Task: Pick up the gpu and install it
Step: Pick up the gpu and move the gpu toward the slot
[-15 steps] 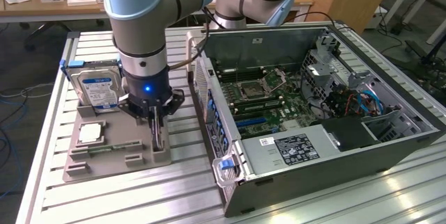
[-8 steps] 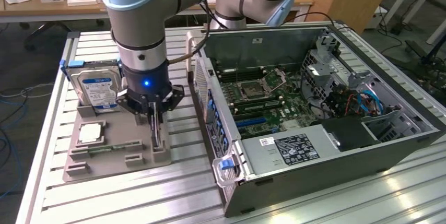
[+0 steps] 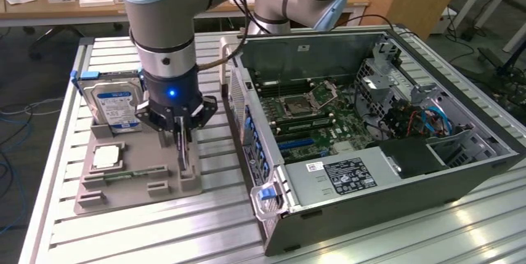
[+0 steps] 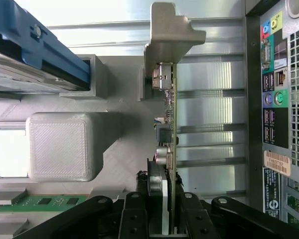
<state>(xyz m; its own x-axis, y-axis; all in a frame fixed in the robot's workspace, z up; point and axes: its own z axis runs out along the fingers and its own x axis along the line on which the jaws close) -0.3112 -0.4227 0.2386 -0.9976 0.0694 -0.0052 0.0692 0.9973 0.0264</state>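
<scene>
Hard drive [image 3: 115, 105]: upright in a slot at the grey tray's [image 3: 132, 195] far corner, on the exterior view's left.
Square chip [image 3: 108, 155]: flat in a tray recess.
Computer case [image 3: 395, 184]: open, on the slatted table [image 3: 164, 236] beside the tray.

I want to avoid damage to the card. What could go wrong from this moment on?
1. The pincer clamps the thin gpu by its top part alone; it may tilt or slip.
2. The hard drive and the case's rear wall stand close on either side; a swing may strike them.
</scene>
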